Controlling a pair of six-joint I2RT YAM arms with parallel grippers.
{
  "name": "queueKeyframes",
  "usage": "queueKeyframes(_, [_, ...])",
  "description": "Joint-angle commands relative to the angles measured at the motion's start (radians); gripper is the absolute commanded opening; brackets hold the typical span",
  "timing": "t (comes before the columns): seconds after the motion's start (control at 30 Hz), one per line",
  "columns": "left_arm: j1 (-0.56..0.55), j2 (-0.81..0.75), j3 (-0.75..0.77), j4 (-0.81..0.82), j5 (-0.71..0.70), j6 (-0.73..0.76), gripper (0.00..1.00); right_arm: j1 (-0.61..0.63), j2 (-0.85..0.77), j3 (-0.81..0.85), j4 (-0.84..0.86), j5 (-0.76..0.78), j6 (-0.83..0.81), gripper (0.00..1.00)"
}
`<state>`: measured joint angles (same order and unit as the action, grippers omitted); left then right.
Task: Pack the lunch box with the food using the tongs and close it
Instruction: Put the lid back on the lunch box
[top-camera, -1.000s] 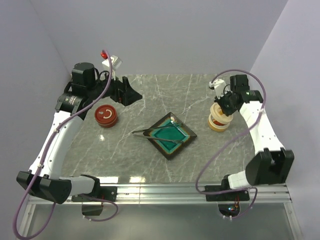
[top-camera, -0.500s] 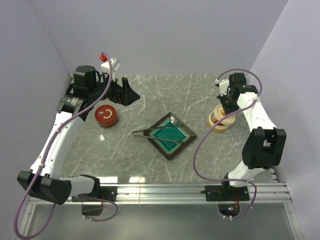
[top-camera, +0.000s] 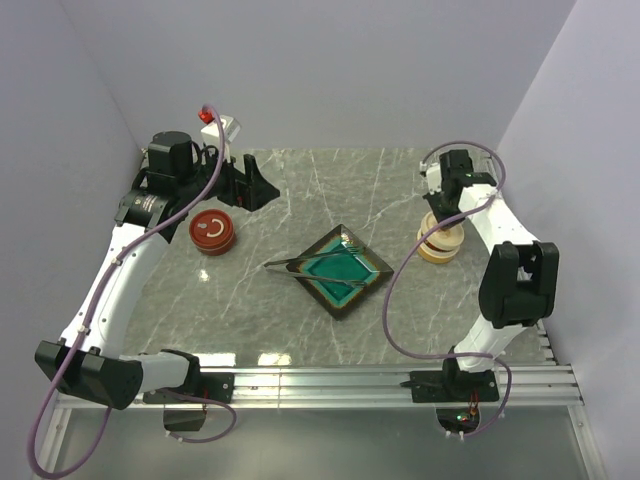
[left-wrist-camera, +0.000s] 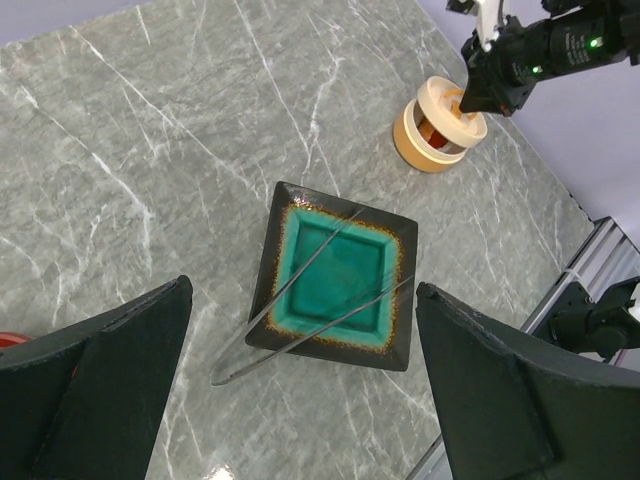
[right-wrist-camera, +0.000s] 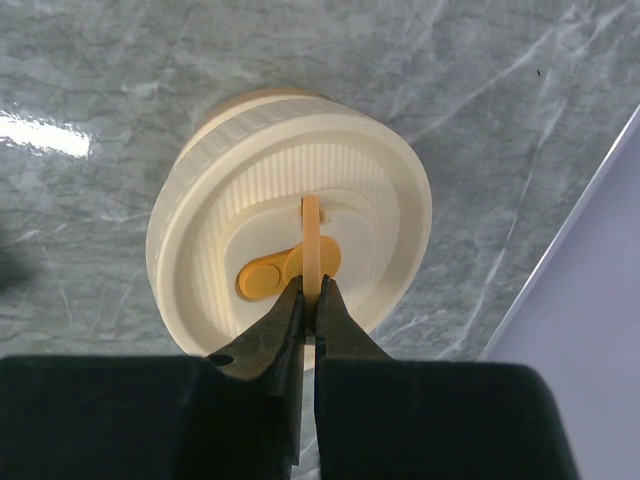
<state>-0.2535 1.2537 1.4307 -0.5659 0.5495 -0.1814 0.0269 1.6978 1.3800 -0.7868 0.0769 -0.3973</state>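
It looks like box (left-wrist-camera: 422, 150) closing time: the right gripper (right-wrist-camera: 310, 296) pinches the lid (right-wrist-camera: 250, 160) handle (right-wrist-camera: 311, 225), the left gripper (left-wrist-camera: 302, 290) hangs wide open, and the lid should settle onto the box next.

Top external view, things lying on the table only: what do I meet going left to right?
Red round lidded container → square green-glazed dish with dark rim → cream-and-orange round lunch box. Thin grey metal tongs omitted: they overlap the dish.

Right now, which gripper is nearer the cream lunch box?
Right. The right gripper pinches the cream lunch box by its lid handle; the left gripper hangs open across the table.
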Motion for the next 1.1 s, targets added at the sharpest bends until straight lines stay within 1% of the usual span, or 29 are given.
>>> queueKeyframes(0.0, [0.003, -0.025, -0.004, 0.032, -0.017, -0.013, 0.99, 0.031, 0.008, -0.012, 0.064, 0.063, 0.015, 0.00])
queueKeyframes(0.2, [0.003, -0.023, -0.007, 0.029, -0.023, -0.009, 0.99, 0.071, 0.034, -0.039, 0.103, 0.119, 0.003, 0.00])
queueKeyframes(0.4, [0.003, -0.020, -0.015, 0.032, -0.016, -0.009, 0.99, 0.080, 0.022, -0.073, 0.127, 0.184, -0.029, 0.00])
queueKeyframes(0.57, [0.003, -0.011, -0.010, 0.038, -0.010, -0.010, 0.99, 0.077, 0.019, -0.075, 0.109, 0.169, -0.044, 0.00])
queueKeyframes(1.07, [0.003, -0.020, -0.023, 0.041, -0.016, -0.007, 0.99, 0.077, 0.022, -0.032, 0.061, 0.123, 0.002, 0.00])
